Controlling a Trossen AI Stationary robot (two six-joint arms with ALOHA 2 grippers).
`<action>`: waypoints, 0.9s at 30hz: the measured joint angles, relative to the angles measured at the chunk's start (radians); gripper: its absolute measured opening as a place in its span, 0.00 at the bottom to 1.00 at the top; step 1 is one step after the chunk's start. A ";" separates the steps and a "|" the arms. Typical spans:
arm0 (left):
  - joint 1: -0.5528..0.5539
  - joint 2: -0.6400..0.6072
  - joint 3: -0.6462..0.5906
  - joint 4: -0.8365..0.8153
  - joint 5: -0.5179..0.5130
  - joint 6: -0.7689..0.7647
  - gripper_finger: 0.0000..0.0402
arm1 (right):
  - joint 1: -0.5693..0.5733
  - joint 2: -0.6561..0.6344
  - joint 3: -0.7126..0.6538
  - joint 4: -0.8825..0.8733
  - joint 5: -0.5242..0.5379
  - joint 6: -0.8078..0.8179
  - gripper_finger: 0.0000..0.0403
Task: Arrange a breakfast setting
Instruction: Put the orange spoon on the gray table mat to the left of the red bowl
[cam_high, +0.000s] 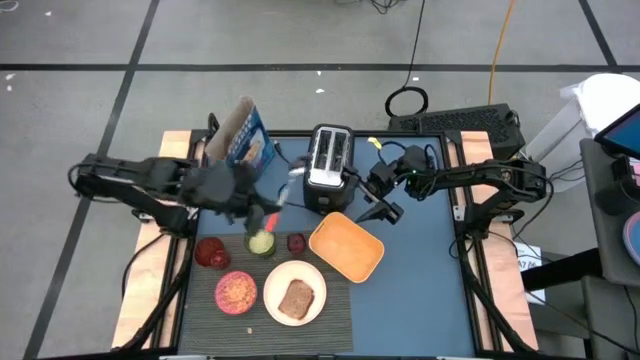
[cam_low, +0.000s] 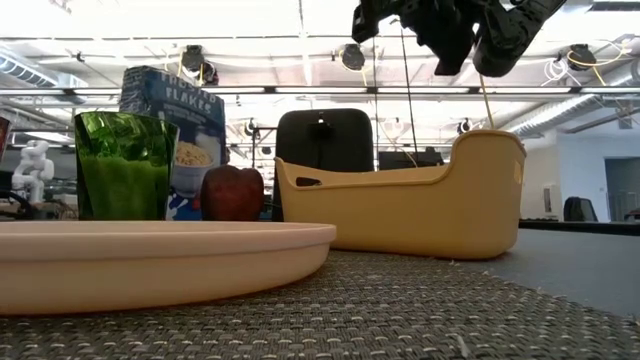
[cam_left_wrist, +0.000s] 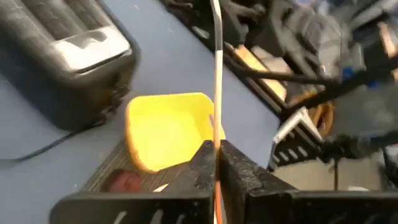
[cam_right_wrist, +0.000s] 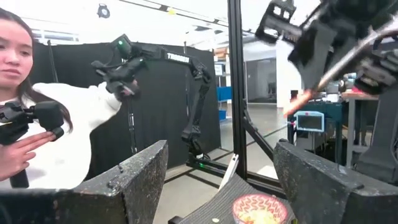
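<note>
The left gripper (cam_high: 262, 212) hangs above the back edge of the dark ribbed placemat (cam_high: 330, 318), its fingers pressed together on the red-handled spoon (cam_high: 277, 200). The spoon's long axis runs slantwise, red handle low toward the small green cup (cam_high: 261, 242) and the metal end reaching up toward the silver-black toaster (cam_high: 327, 157). The open stretch of mat lies toward the table's front and to the right of the round white plate (cam_high: 295, 292), so that is probably where the spoon has to travel (a judgement, since nothing marks its place).

The cup sits almost directly under the gripper, with the red glass (cam_high: 211, 252) to one side and a small dark red apple (cam_high: 297, 242) to the other; the pink bowl (cam_high: 236, 291) and the plate with its toast slice (cam_high: 296, 299) fill the front of the mat. The yellow basket (cam_high: 346, 246) stands just beside the plate, crowding the right edge.

The right gripper (cam_high: 386, 194) waits near the toaster, fingers apart and empty. The left arm is much the nearer. The blue cereal box (cam_high: 246, 135) stands behind.
</note>
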 joint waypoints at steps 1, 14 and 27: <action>-0.021 -0.019 0.000 -0.021 -0.037 -0.044 0.01 | 0.000 0.000 0.000 -0.004 0.000 0.000 0.70; -0.334 -0.064 0.000 -0.421 -0.166 -0.628 0.01 | 0.000 0.001 0.000 -0.015 0.000 -0.014 0.70; -0.643 0.079 0.000 -0.530 -0.107 -1.209 0.01 | 0.000 0.001 0.000 -0.015 0.000 -0.015 0.70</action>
